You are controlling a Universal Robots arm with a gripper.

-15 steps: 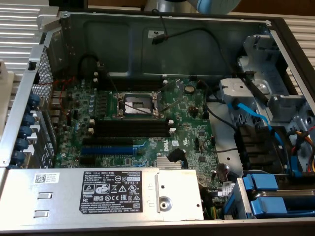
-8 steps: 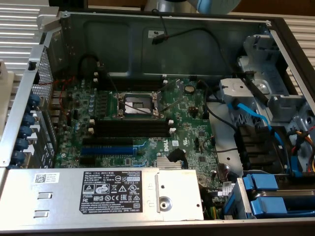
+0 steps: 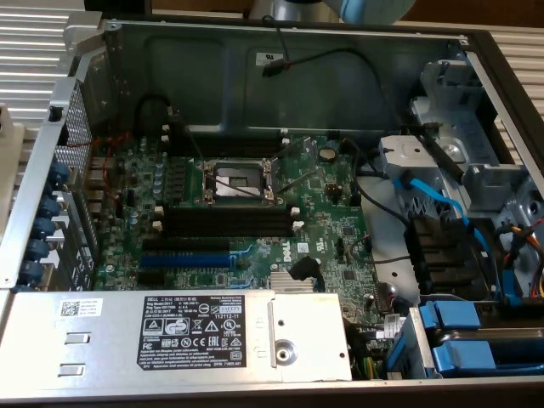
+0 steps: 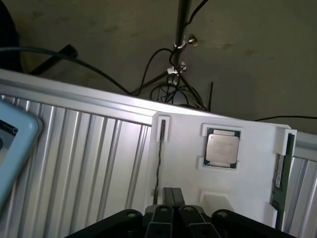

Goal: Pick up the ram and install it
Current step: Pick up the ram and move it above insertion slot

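Jaws pressed together, gripping nothing, hang over the white tray [image 4: 252, 163]. Ram [image 4: 279, 173] stands on edge in the tray's end slot, right of the processor [image 4: 222, 150]; pickup not begun. Grasping needs jaws parted, squared across its thin edge. Black memory slots [image 3: 229, 223], frame centre, sit empty.

Matt black on the end effector [image 4: 173, 192], smooth matt white plastic for the tray [image 4: 252, 188] under and just ahead of it, dull silvery metal on the processor [image 4: 222, 150] a little beyond. Ribbed satin aluminium for the counter [image 4: 89, 158] beside it, rough matt grey for the floor [image 4: 99, 39] farther off. Dull grey sheet metal for the computer case [image 3: 212, 51].
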